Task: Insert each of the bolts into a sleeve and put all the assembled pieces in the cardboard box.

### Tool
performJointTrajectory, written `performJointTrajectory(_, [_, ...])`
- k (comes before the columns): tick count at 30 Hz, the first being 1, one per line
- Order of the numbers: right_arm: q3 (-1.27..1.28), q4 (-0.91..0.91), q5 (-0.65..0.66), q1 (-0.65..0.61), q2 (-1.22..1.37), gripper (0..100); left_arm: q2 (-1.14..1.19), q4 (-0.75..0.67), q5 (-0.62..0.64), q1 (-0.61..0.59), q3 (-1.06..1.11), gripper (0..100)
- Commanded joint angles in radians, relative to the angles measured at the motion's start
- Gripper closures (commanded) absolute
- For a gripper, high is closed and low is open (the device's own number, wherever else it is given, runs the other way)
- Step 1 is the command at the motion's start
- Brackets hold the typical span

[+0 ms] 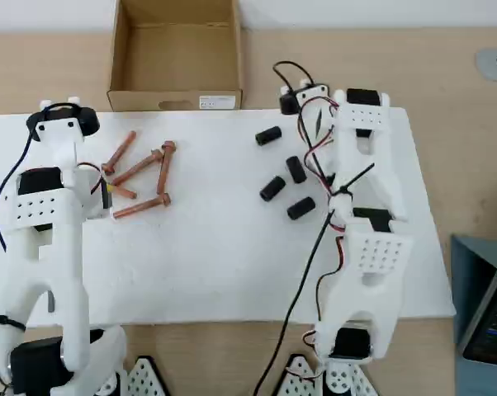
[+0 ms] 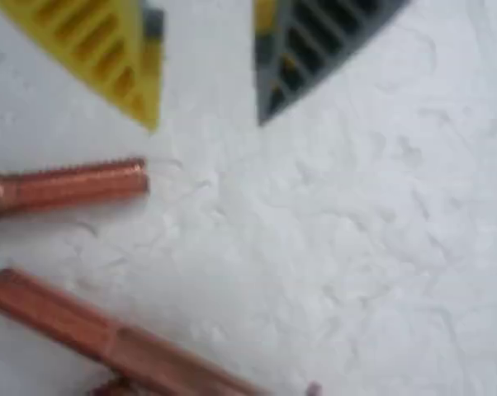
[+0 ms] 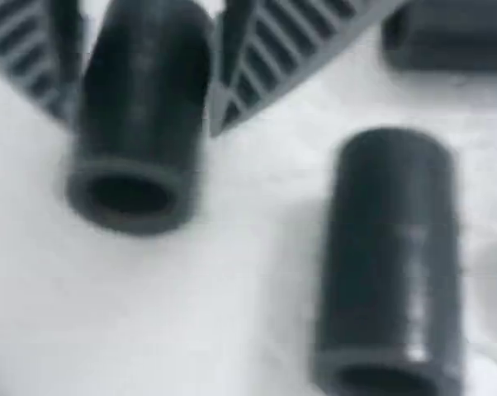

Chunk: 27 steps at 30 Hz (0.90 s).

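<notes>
Several copper bolts [image 1: 141, 169] lie loosely at the left of the white foam mat [image 1: 215, 247]. My left gripper [image 2: 207, 122] hangs open just above the mat with nothing between its yellow finger [image 2: 108, 49] and dark finger [image 2: 314, 49]; two bolts [image 2: 67, 186] [image 2: 108, 338] lie close beside it. Several black sleeves [image 1: 272, 188] lie at the mat's right. My right gripper [image 3: 141, 124] is down on the mat, its fingers pressed against both sides of one black sleeve [image 3: 133, 165]. Another sleeve [image 3: 389, 256] lies right beside it.
The open cardboard box [image 1: 176, 99] stands beyond the mat's far edge, left of centre. The right arm [image 1: 360, 124] and its cables [image 1: 314, 247] stretch over the mat's right side. A dark object [image 1: 484, 313] sits at the right edge.
</notes>
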Motion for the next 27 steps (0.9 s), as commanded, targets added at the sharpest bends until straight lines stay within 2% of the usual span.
performJointTrajectory(1, [-0.004,-0.029,0.005,-0.001,0.038,98.9,0.001,-0.006,0.008,-0.003,-0.014,91])
performJointTrajectory(8, [-0.082,0.032,-0.003,-0.002,0.031,98.8,-0.007,0.005,0.008,-0.009,0.014,91])
performJointTrajectory(18, [-0.286,0.233,-0.006,0.002,-0.114,98.8,-0.008,0.175,0.008,-0.002,-0.135,91])
performJointTrajectory(25, [-0.254,0.308,-0.061,0.005,-0.300,98.8,0.001,0.330,0.015,0.109,-0.305,91])
performJointTrajectory(27, [-0.223,0.319,-0.083,0.005,-0.364,98.8,0.001,0.348,0.058,0.143,-0.351,91])
